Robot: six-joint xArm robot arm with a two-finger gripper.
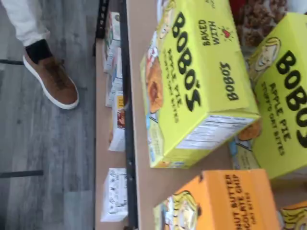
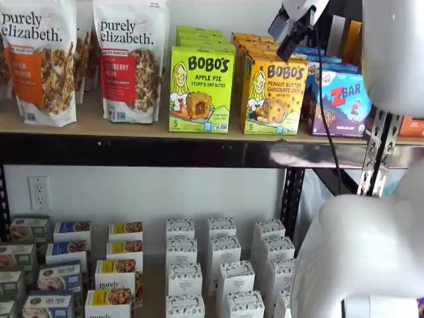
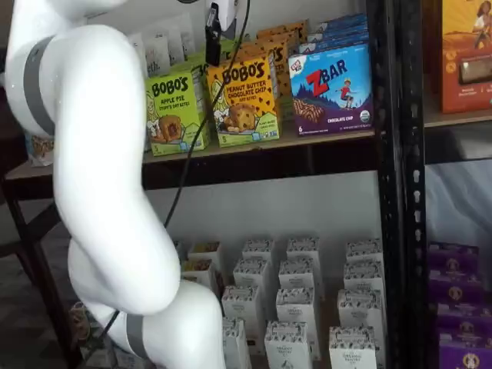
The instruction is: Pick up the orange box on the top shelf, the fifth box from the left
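Gripper (image 2: 291,30): above the shelf (image 2: 132,126), fingers open | orange box (image 2: 273,95): upright at the front edge, between green and blue boxes | progress: approach only; grasp and lift remain.

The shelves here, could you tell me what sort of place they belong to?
Probably a mock grocery aisle in a lab: the top shelf holds rows of retail cartons like the orange box, and a white robot arm works it.
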